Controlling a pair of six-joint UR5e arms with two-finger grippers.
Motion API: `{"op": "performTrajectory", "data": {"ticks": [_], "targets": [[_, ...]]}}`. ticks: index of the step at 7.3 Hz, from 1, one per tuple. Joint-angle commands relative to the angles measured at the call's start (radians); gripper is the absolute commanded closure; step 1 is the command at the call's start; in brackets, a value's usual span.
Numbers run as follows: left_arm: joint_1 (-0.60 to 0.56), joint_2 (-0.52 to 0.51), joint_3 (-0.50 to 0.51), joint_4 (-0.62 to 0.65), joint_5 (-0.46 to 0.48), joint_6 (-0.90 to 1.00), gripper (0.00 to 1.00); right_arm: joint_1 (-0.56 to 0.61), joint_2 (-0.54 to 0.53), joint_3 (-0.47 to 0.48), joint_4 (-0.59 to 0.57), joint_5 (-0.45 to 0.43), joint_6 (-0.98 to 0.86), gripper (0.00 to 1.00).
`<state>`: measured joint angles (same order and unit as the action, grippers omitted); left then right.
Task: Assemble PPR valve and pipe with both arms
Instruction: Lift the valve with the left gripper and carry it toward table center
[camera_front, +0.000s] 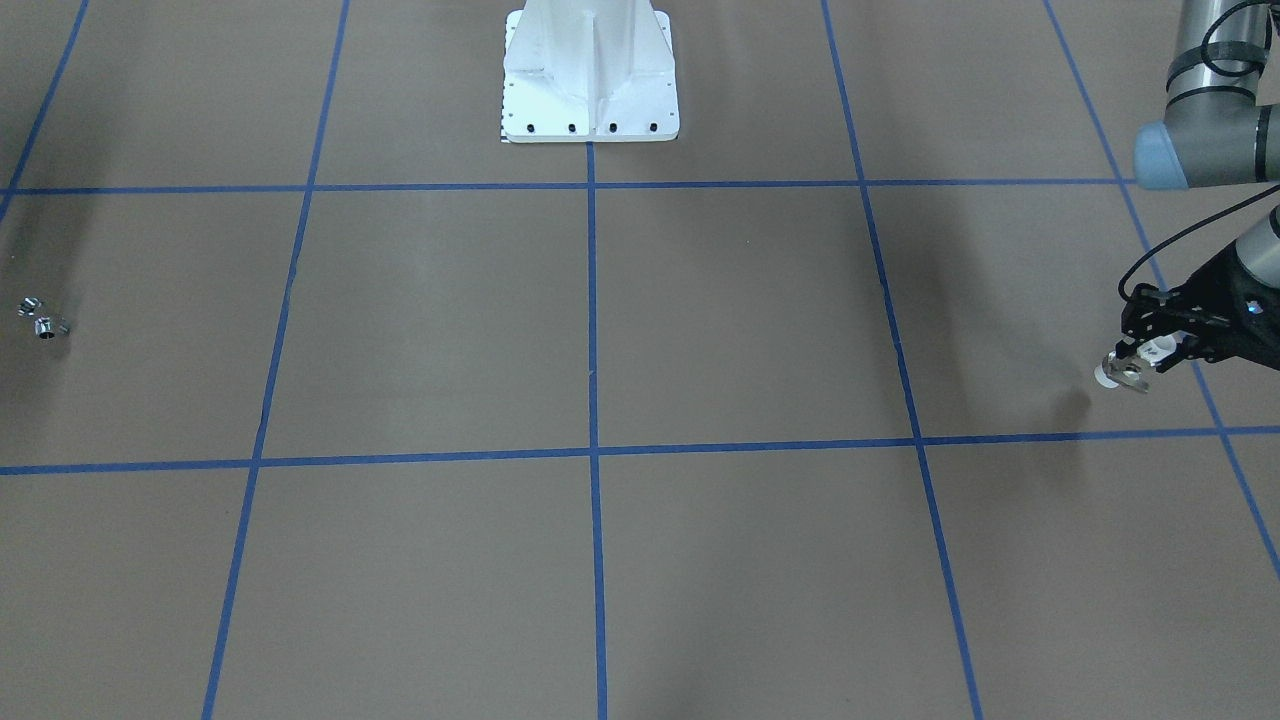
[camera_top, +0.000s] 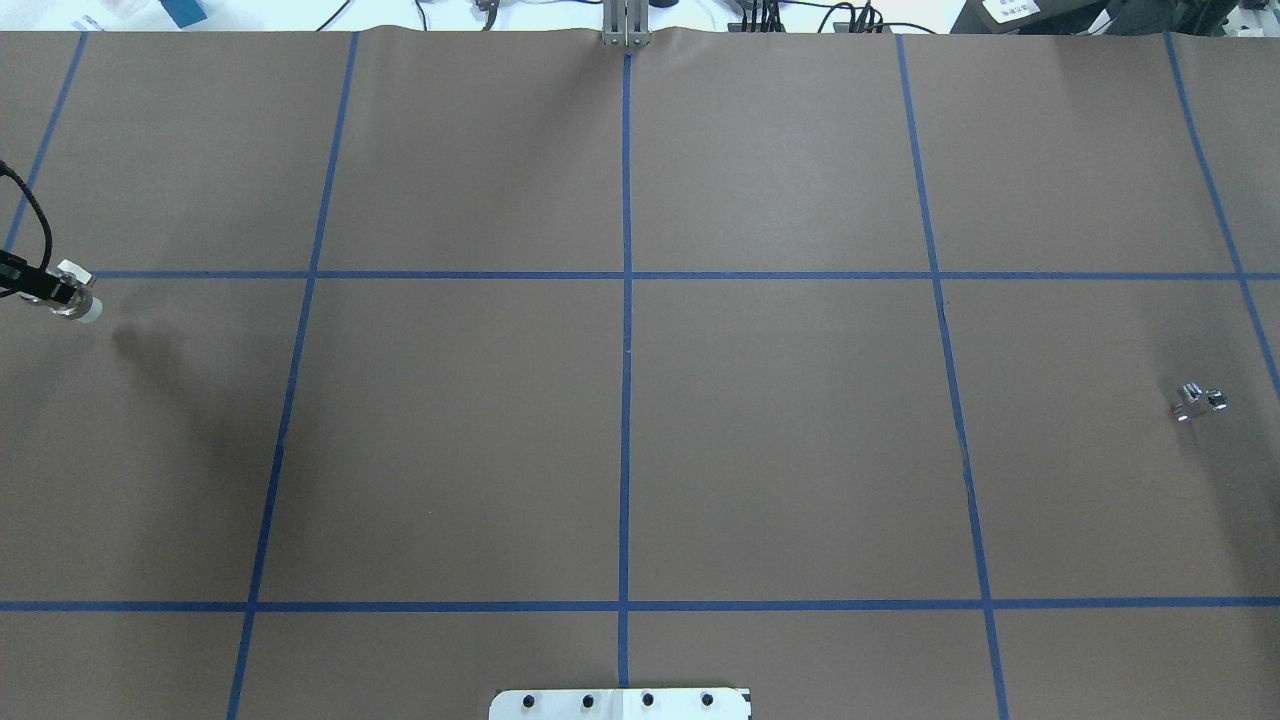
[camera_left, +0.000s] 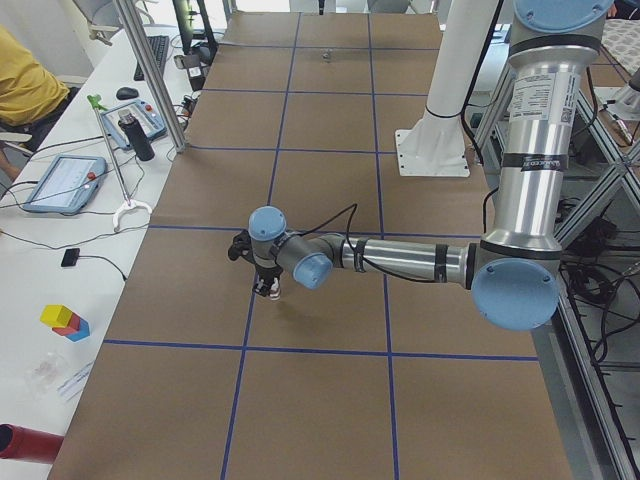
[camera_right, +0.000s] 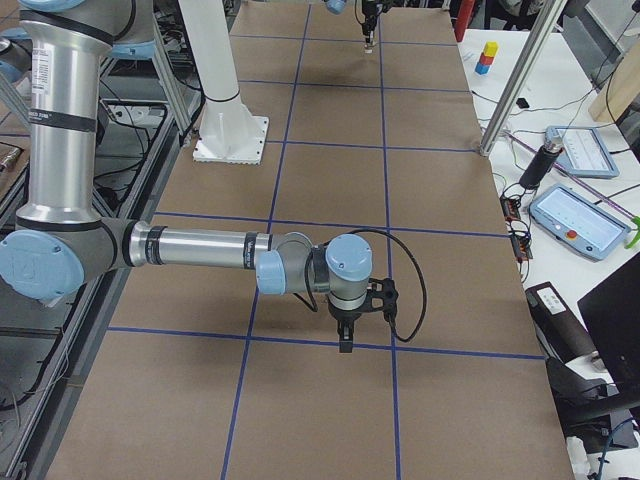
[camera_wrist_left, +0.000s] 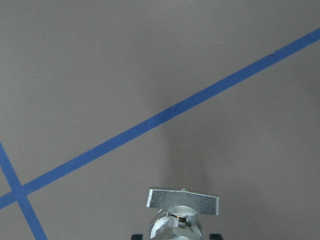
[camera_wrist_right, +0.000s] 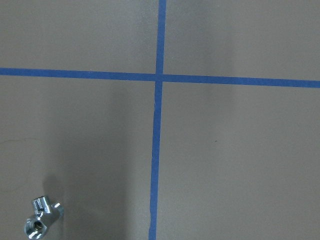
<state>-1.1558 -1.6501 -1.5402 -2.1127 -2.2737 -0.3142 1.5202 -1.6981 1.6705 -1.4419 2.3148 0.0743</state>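
My left gripper (camera_front: 1145, 358) is shut on the PPR valve (camera_front: 1122, 374) and holds it a little above the brown table, white ring end pointing outward. In the overhead view the valve (camera_top: 78, 303) is at the far left edge. In the left wrist view the valve (camera_wrist_left: 182, 212) shows its flat tab and chrome body. The pipe (camera_front: 40, 320), a tiny chrome elbow, lies alone on the table at the far right in the overhead view (camera_top: 1198, 400) and at the bottom left of the right wrist view (camera_wrist_right: 42, 222). My right gripper (camera_right: 345, 335) shows in the exterior right view, pointing down; I cannot tell whether it is open.
The white pedestal base (camera_front: 590, 80) stands mid-table at the robot's side. Blue tape lines (camera_top: 625, 400) grid the brown surface. A side bench with tablets (camera_left: 65, 180), a bottle and a metal post (camera_left: 150, 80) runs along the far edge.
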Motion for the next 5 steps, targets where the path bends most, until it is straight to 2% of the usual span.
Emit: {"op": "performTrajectory", "data": {"ticks": [1, 2, 3, 4, 5], "targets": [[0.104, -0.098, -0.034, 0.003, 0.026, -0.237, 1.0, 0.0, 0.0, 0.0, 0.0, 0.0, 0.001, 0.0], [0.175, -0.146, -0.034, 0.01, 0.089, -0.326, 1.0, 0.0, 0.0, 0.0, 0.0, 0.0, 0.001, 0.0], [0.215, -0.202, -0.034, 0.023, 0.108, -0.417, 1.0, 0.0, 0.0, 0.0, 0.0, 0.0, 0.001, 0.0], [0.253, -0.289, -0.034, 0.108, 0.114, -0.492, 1.0, 0.0, 0.0, 0.0, 0.0, 0.0, 0.001, 0.0], [0.321, -0.401, -0.034, 0.226, 0.181, -0.556, 1.0, 0.0, 0.0, 0.0, 0.0, 0.002, 0.001, 0.0]]}}
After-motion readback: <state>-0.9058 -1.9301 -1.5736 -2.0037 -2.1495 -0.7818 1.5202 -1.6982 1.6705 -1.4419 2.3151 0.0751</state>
